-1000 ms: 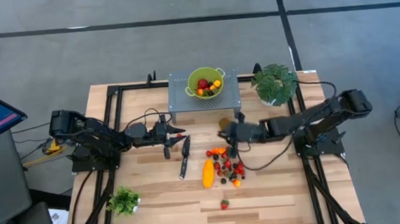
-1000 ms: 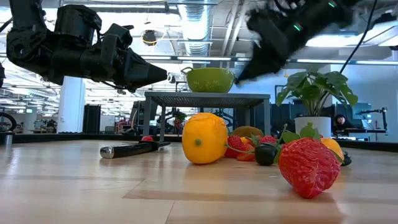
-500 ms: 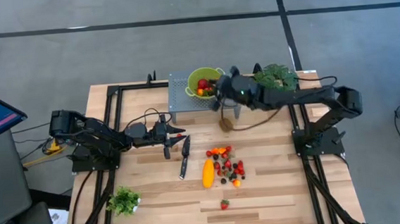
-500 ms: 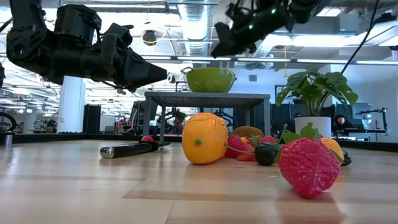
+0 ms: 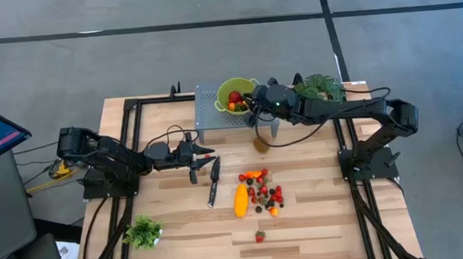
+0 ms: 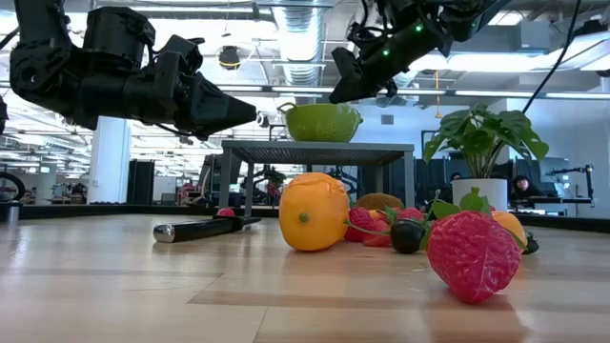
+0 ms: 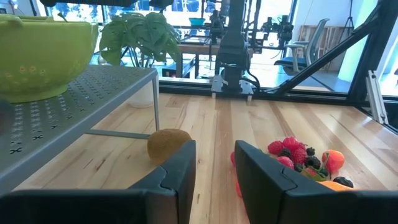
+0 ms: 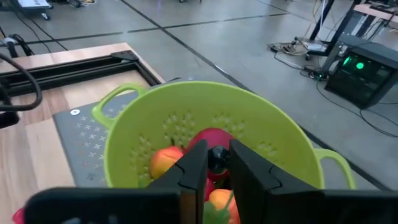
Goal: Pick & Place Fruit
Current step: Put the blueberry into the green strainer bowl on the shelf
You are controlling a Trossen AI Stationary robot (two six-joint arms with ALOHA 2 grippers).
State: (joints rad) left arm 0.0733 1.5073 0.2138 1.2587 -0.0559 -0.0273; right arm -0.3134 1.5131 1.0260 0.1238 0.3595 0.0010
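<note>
One small dark ball (image 8: 217,158) is pinched between the fingers of the right gripper (image 5: 253,105), which a second ago was already in the air on its way from the pile of fruit (image 5: 262,191) on the worktop (image 5: 320,221) and now hangs right over the green bowl (image 8: 186,118), so the drop looks imminent. Several fruits (image 8: 163,163) already lie in the bowl just below this gripper. The left gripper (image 5: 214,158) has not moved, its fingers slightly apart and empty, the kiwi (image 7: 166,143) just ahead of it.

1 camera looks straight down on the counter (image 5: 181,223), 1 level across it; both share the green colander (image 5: 237,95)
</note>
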